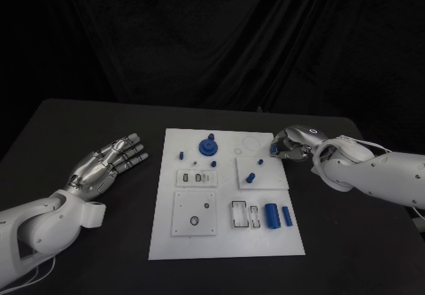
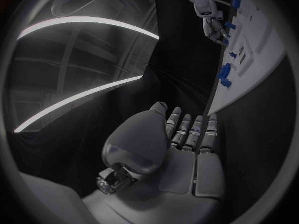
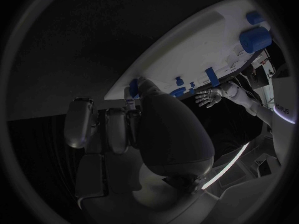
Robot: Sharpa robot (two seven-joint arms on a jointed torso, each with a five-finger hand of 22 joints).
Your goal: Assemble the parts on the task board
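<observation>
White rectangular task board (image 1: 226, 243) w/ small blue parts, centre of black worktop (image 1: 80, 129). Left hand (image 1: 108, 163): held above worktop, fingers spread, holding nothing. Right hand (image 1: 295, 144): fingers curled at board's far right corner; grasp can't tell.

left hand (image 1: 108, 163): bare table (image 1: 97, 123) around it, task board (image 1: 226, 243) edge just beside fingertips | right hand (image 1: 292, 146): at board's far corner, blue gear (image 1: 209, 146) and pegs (image 1: 250, 177) standing beyond its fingers

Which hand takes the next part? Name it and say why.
Right. The right hand is already at the task board's far right corner, fingers curled by a small blue part. The left hand is held above the table, apart from the board.
</observation>
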